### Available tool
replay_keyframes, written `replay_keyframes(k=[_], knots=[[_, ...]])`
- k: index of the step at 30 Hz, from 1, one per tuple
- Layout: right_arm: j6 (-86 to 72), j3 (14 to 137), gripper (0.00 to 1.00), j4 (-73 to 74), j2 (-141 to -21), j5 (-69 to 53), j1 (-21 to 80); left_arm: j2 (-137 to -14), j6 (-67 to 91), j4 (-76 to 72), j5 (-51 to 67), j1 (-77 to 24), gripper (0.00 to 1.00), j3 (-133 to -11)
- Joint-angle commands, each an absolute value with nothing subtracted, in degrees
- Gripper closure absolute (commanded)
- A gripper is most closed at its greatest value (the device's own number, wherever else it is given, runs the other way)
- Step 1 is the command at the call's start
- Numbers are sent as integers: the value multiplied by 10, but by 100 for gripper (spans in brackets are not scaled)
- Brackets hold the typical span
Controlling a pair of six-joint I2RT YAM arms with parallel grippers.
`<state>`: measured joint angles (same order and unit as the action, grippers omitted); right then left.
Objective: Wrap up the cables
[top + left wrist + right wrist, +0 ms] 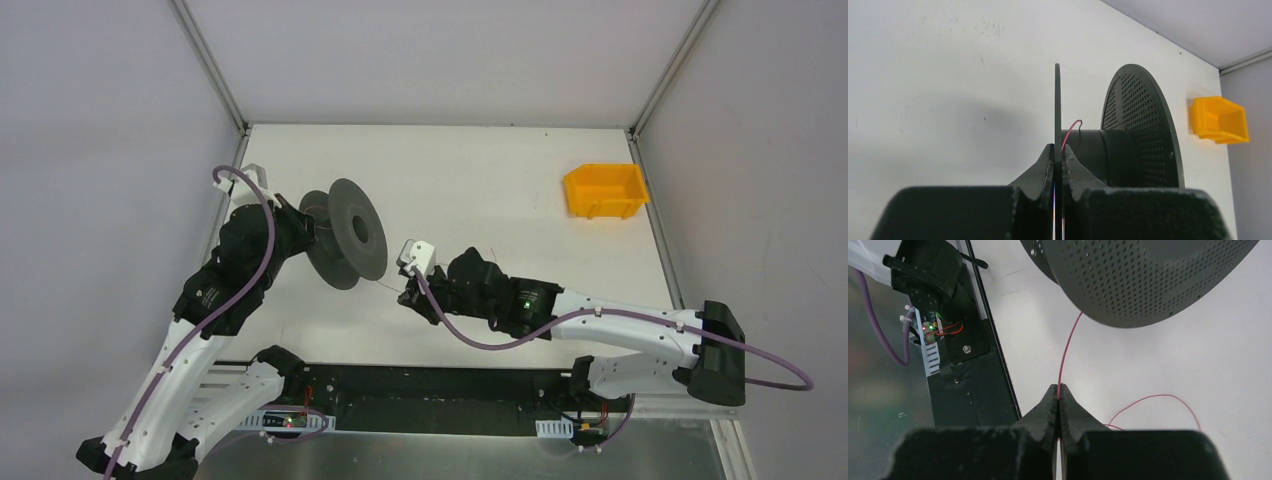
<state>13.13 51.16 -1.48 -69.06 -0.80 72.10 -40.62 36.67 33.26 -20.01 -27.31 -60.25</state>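
Right gripper point(1059, 392) well above white table point(480, 170), jaws pressed together, pinching thin red cable point(1068, 345). Cable runs nearly straight from jaws up behind rim of black spool point(345, 232); slack loop lies on table beside gripper. Spool held up in air, left of centre. Left gripper point(1058, 156) clamped tight on spool's near flange; short cable end arches over hub. Yellow bin point(604, 190) far right, well apart.

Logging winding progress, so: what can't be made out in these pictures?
Wraps on the spool hub: left wrist, near flange and left tool block most of it.
Path of the cable: top external, too thin to trace.
Loose end of the cable: right wrist, runs behind the right tool.
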Motion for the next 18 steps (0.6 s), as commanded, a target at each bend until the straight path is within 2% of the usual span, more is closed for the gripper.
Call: replay_keyframes(k=[1, 12, 18], knots=[[150, 575, 100, 35, -695, 15, 732, -410, 339, 288, -215, -272, 100, -600], [326, 636, 100, 40, -720, 79, 736, -417, 303, 293, -94, -272, 100, -561], [432, 630, 93, -17, -749, 183, 751, -408, 273, 319, -79, -272, 100, -561]])
